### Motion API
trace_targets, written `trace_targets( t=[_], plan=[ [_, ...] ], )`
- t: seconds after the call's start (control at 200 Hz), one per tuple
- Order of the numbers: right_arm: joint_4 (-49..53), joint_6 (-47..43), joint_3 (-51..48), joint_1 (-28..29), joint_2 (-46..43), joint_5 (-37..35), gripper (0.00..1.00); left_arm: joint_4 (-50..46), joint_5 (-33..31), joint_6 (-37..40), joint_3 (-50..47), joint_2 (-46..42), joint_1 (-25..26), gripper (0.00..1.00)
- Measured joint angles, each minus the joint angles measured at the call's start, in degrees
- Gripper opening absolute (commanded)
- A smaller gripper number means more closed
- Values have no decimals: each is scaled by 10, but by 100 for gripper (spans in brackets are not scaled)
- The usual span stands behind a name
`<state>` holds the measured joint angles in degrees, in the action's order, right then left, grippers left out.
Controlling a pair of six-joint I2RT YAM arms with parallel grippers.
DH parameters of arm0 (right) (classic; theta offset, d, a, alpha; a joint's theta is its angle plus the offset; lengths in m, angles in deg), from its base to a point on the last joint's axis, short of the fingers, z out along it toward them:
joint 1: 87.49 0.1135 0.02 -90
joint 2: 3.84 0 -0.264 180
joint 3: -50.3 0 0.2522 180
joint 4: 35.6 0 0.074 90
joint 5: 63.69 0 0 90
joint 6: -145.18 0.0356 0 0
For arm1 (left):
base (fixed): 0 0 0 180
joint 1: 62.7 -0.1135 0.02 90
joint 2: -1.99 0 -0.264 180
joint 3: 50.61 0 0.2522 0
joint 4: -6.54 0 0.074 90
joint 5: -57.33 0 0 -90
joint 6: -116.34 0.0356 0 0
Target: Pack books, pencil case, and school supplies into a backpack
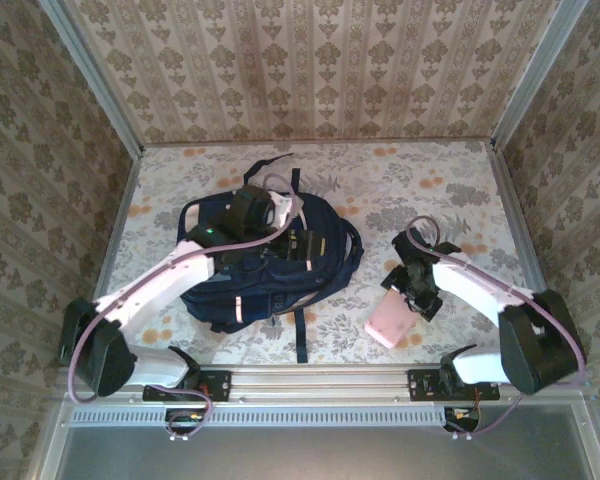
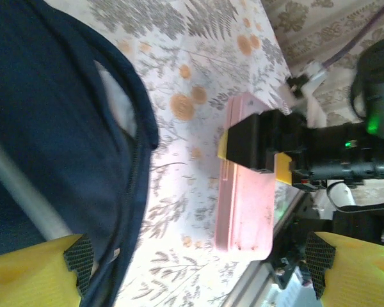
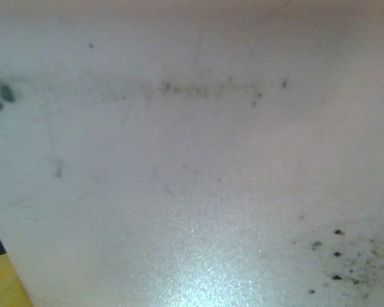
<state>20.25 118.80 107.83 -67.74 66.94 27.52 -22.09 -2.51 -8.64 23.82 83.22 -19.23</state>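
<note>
The navy backpack (image 1: 270, 265) lies at the table's centre-left, and its dark fabric and zipper edge (image 2: 64, 128) show in the left wrist view. My left gripper (image 1: 305, 245) hovers over the backpack's right side, open, with its yellow fingers (image 2: 32, 272) wide apart and nothing between them. The pink pouch (image 1: 388, 322) lies to the right of the backpack near the front edge. My right gripper (image 1: 408, 298) is shut on the pouch's far end, a yellow pad (image 2: 283, 169) on each side of the pink pouch (image 2: 246, 204). The pouch's pale surface (image 3: 192, 160) sits right against the right wrist camera. The books, white packet and tan pouch are out of view.
A floral cloth (image 1: 430, 190) covers the table. Patterned walls stand on three sides. A metal rail (image 1: 320, 385) with both arm bases runs along the near edge, close to the pouch. A dark strap (image 1: 300, 335) trails from the backpack toward the rail.
</note>
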Motion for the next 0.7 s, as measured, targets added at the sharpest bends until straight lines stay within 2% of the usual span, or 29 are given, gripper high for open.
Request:
trace_targets(
  t=[0.185, 0.435, 0.57, 0.7],
  plan=[
    [-54, -2, 43, 0, -73, 37, 80, 101, 43, -80, 0, 74, 31, 89],
    [-77, -3, 105, 0, -74, 60, 80, 198, 105, -143, 10, 118, 53, 85],
    [-89, -1, 110, 0, -70, 68, 81, 241, 132, -165, 13, 129, 64, 79],
    [-90, 5, 112, 0, -60, 69, 81, 270, 153, -183, 13, 136, 68, 65]
  ],
)
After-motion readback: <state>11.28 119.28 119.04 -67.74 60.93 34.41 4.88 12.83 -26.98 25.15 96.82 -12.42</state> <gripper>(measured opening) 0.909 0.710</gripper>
